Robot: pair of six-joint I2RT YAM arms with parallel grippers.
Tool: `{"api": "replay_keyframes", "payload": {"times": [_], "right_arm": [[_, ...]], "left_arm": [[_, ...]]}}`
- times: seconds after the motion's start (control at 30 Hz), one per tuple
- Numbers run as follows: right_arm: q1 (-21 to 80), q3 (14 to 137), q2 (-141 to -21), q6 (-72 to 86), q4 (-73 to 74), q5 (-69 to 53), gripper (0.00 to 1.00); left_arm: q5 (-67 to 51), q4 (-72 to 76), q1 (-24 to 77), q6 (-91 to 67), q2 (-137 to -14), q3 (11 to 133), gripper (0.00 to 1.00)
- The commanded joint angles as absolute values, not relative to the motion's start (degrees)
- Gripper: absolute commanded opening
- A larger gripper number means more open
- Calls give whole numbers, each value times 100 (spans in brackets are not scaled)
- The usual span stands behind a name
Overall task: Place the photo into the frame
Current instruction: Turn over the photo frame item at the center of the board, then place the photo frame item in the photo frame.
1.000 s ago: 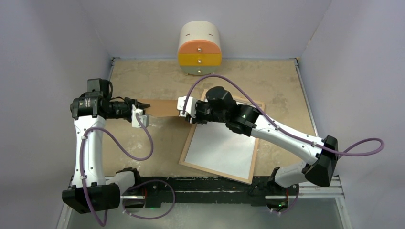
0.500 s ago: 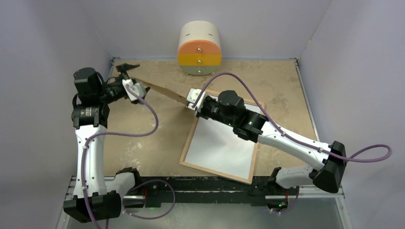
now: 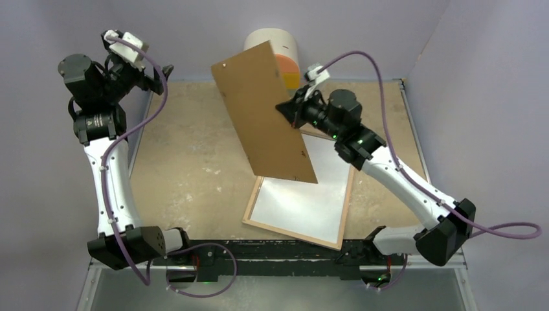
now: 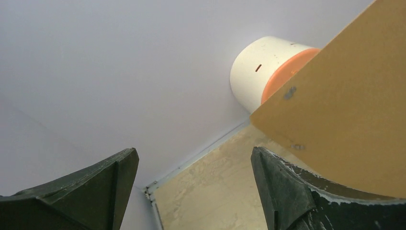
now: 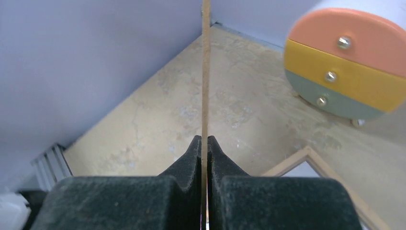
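Observation:
The frame (image 3: 253, 201) lies flat on the table with its light wood rim up and a plain white inside; one corner of it (image 5: 311, 156) shows in the right wrist view. The photo is out of view. A brown backing board (image 3: 265, 110) hangs tilted in the air above the frame's far end, and my right gripper (image 3: 289, 107) is shut on its right edge. In the right wrist view the board's thin edge (image 5: 206, 72) runs straight up from the right gripper (image 5: 204, 143). My left gripper (image 3: 160, 74) is raised at the far left corner, open and empty (image 4: 191, 155), with the board (image 4: 344, 120) to its right.
A small round cabinet (image 3: 276, 37) with orange, yellow and grey-green drawers (image 5: 349, 62) stands against the back wall, partly behind the board. Pale walls enclose the table on three sides. Bare tabletop lies left of the frame.
The left gripper let go of the board, opened and swung up to the far left corner. The right gripper shut on the board and lifted it from nearly on edge to tilted.

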State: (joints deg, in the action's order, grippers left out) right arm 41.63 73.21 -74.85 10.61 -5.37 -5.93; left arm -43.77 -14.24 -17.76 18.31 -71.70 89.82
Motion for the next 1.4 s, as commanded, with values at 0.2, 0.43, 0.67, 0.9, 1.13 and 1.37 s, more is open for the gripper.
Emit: {"api": "replay_keyframes", "payload": {"times": [0.2, 0.43, 0.67, 0.9, 1.13, 1.37], "right_arm": [[1899, 6953, -6677, 5431, -10, -2694, 0], [657, 4740, -5634, 6841, -704, -3988, 0], [141, 3641, -4873, 6565, -279, -4097, 0], [-272, 3133, -4702, 6334, -595, -3968, 0], [-419, 3162, -4842, 5881, -537, -3460, 0], [-530, 2970, -5061, 5746, -689, -3347, 0]], "left_arm": [[-4279, -2070, -1831, 1905, -7326, 8838, 95], [-4778, -3020, -1837, 2678, -7699, 8483, 95], [-4634, -3357, -1413, 3147, -8015, 7863, 93], [-4227, -3259, -855, 3384, -8182, 7334, 93], [-4273, -3296, -792, 3490, -8454, 7155, 93], [-4258, -3357, -782, 3489, -8560, 7189, 94]]}}
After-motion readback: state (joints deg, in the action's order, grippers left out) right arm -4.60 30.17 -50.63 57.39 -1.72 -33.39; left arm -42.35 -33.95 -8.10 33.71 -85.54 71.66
